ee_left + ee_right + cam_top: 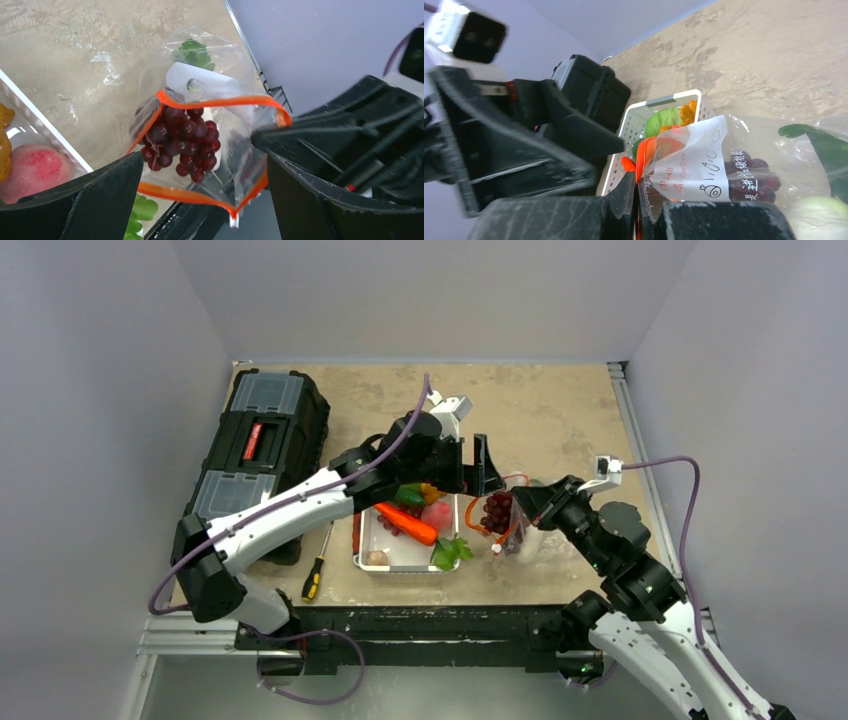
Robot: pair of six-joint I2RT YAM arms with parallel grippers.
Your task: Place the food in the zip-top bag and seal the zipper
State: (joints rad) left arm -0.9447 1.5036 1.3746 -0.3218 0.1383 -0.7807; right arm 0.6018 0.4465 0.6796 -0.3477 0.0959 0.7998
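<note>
The clear zip-top bag (512, 530) stands to the right of the tray with its mouth open. Its red-orange zipper (215, 102) forms an open loop. Dark purple grapes (182, 137) sit inside the mouth, and also show in the top view (497, 510). A green leafy piece (192, 50) lies deeper in the bag. My left gripper (200, 150) is open and empty just above the mouth. My right gripper (638, 185) is shut on the bag's zipper rim (644, 150) and holds it up. A carrot (405, 523), a peach (436, 515) and leafy greens (450, 550) lie in the tray.
The white tray (372, 535) sits at the centre front. A yellow-handled screwdriver (315, 575) lies left of it. A black toolbox (265, 440) stands at the far left. The table's front edge runs just below the tray and bag.
</note>
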